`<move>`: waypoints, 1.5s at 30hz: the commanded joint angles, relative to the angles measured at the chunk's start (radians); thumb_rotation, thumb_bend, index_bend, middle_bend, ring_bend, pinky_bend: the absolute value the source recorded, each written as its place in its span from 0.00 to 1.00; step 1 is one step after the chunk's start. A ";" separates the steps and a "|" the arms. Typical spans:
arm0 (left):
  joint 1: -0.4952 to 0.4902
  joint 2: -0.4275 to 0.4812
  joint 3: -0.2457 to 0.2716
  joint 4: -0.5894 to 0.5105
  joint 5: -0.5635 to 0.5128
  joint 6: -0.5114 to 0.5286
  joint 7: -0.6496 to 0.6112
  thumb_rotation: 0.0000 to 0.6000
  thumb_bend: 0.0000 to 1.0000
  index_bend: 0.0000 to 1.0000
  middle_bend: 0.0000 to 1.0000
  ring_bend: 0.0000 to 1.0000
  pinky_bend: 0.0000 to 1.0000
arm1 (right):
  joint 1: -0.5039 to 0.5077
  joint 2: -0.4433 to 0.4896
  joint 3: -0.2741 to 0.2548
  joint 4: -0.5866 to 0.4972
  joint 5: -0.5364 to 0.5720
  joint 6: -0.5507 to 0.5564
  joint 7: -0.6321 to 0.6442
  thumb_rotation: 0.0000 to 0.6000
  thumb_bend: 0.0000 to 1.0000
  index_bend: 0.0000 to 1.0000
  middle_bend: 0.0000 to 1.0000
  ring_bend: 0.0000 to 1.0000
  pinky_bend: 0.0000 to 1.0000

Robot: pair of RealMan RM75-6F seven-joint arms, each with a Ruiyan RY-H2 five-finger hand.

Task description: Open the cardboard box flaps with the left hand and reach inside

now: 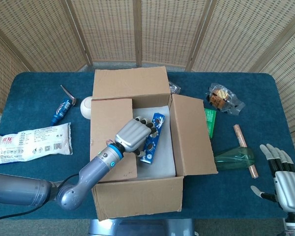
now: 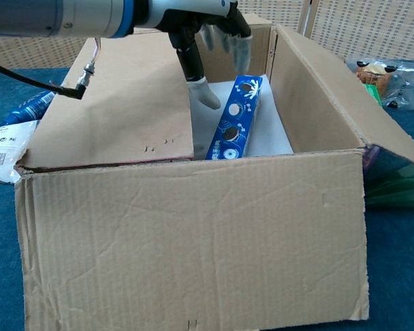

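At frame centre, the left robot hand (image 1: pixel 134 133) was held open inside the box (image 1: pixel 137 196), fingers curled above the cookie pack (image 1: pixel 152 137). The right robot hand (image 1: pixel 284 181) was rested open, lower right.

Brown cardboard box (image 1: pixel 137 196) on table, left flap (image 1: pixel 110 132) lying inward

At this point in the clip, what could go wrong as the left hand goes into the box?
1. The left flap lies flat over that side of the box. The forearm crosses it, so reaching deeper may press it down.
2. The left hand hangs right beside the cookie pack, fingers pointing down. It may knock the pack aside.
3. The right flap leans outward over the green bottle. A shoved box could disturb it.
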 commanded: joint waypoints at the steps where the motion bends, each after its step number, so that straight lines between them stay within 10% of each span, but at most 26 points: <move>1: -0.012 -0.022 0.003 0.010 -0.014 0.019 0.011 1.00 0.00 0.47 0.36 0.25 0.26 | -0.001 0.001 0.000 -0.001 -0.001 0.002 0.003 1.00 0.00 0.00 0.00 0.00 0.00; 17: -0.064 -0.077 0.007 0.016 -0.127 0.140 0.133 0.99 0.00 0.66 0.38 0.19 0.28 | -0.003 0.005 -0.001 -0.001 -0.009 0.007 0.012 1.00 0.00 0.00 0.00 0.00 0.00; 28: -0.053 -0.097 0.016 0.025 -0.071 0.153 0.136 0.66 0.00 0.70 0.36 0.15 0.17 | -0.004 0.005 -0.004 -0.002 -0.014 0.006 0.012 1.00 0.00 0.00 0.00 0.00 0.00; 45: -0.039 -0.096 0.032 0.052 -0.028 0.093 0.118 0.58 0.00 0.71 0.32 0.11 0.12 | -0.002 0.000 -0.003 -0.001 -0.010 0.002 0.000 1.00 0.00 0.00 0.00 0.00 0.00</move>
